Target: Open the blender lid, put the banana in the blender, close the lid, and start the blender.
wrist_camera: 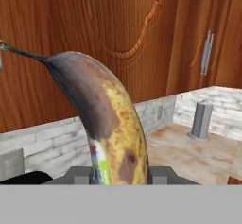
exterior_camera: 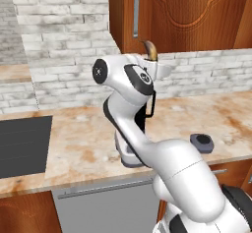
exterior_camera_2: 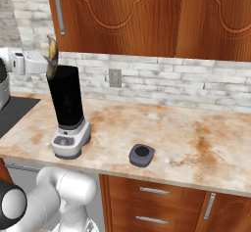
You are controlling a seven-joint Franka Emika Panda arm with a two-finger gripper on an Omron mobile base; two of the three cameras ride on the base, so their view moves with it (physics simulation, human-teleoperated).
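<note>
Counter (exterior_camera_2: pixel 196 143): arm hides blender (exterior_camera_2: pixel 66 108); pincer (wrist_camera: pixel 120 175) seemingly clamps banana (wrist_camera: pixel 111 124).

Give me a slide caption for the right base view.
Gripper holds the banana above the open blender; blender lid lies on the counter.

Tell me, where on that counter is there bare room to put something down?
The widest bare stretch lies right of the blender lid, reaching toward the backsplash. Another free patch runs between the blender and the dark cooktop. Between blender and lid is tighter. Above the jar is crowded: the claw holds the banana there.
</note>
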